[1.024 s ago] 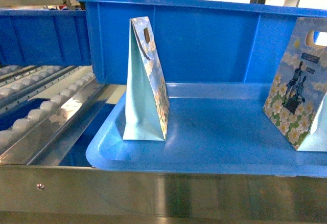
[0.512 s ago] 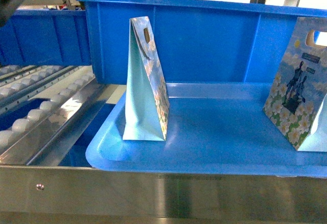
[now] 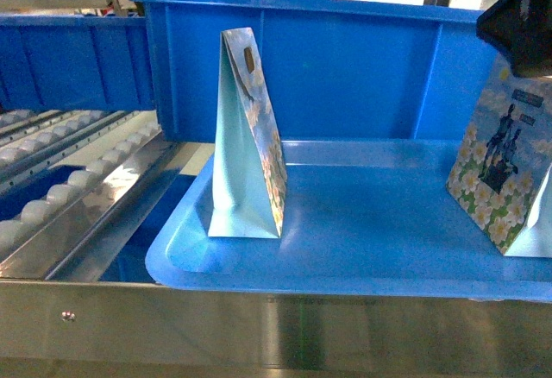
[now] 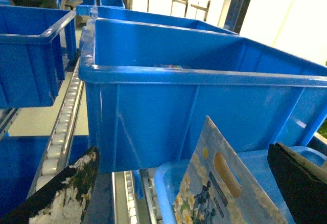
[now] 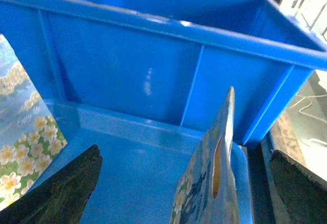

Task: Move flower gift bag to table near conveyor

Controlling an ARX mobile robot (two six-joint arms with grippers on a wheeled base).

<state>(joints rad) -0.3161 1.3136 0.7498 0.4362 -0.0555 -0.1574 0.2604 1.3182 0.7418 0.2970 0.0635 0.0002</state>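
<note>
Approach step; right gripper [image 5: 184, 183] above right flower gift bag [image 3: 504, 166] standing in blue tray [image 3: 362, 223], jaws spread, straddling bag top; left gripper [image 4: 184, 183] likewise released; next: descend, clamp handle edge.

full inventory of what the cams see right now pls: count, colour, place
Flower gift bag: 2, pale blue with white flowers; one upright at tray left, the other at the right edge.
Tray: 1, glossy blue, centre, holding both bags.
Large bin: 1, blue, right behind the tray.
Other bins: several, blue, left and far back.
Roller conveyor: 1, pale rollers in metal rails, left.
Metal rail: 1, silver, along the front.
Right gripper: open, black fingers either side of the right bag's top.
Left gripper: open, black fingers either side of a bag's top.
</note>
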